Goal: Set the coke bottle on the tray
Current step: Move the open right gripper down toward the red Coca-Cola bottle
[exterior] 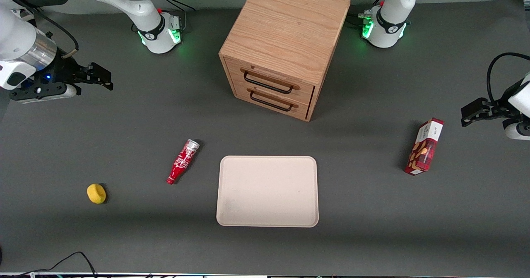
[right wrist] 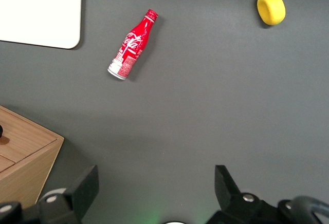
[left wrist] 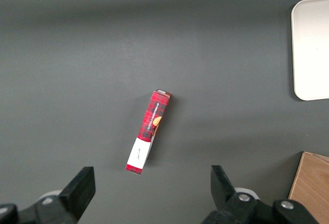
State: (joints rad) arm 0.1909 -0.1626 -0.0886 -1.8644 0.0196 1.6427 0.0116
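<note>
**Coke bottle lying on the table beside the tray, gripper hovering well away**

The coke bottle [exterior: 183, 161] lies on its side on the dark grey table [exterior: 372, 236], just beside the tray [exterior: 268, 191] and apart from it, on the side toward the working arm's end of the table. Its silver base points away from the front camera and its narrow red neck points toward that camera, with the body set at a slant. In the right wrist view the bottle [right wrist: 132, 45] shows its white script facing up, with a strip of bare table between it and the rounded corner of the tray [right wrist: 46, 13].

The tray sits flat, nearer to the front camera than the wooden cabinet [exterior: 285, 42], and it holds nothing. The cabinet has two drawers with dark handles, and both look shut, though the angle makes that hard to confirm.

A small yellow lemon-like fruit [exterior: 96, 193] rests on the table farther toward the working arm's end than the bottle, and slightly nearer to the front camera. A red and white snack box [exterior: 424, 147] lies toward the parked arm's end of the table, well apart from the tray.

The right gripper [exterior: 93, 77] hangs above the table at the working arm's end, well apart from the bottle and farther from the front camera than it. Its fingers [right wrist: 85, 188] stand wide apart with nothing between them.
</note>
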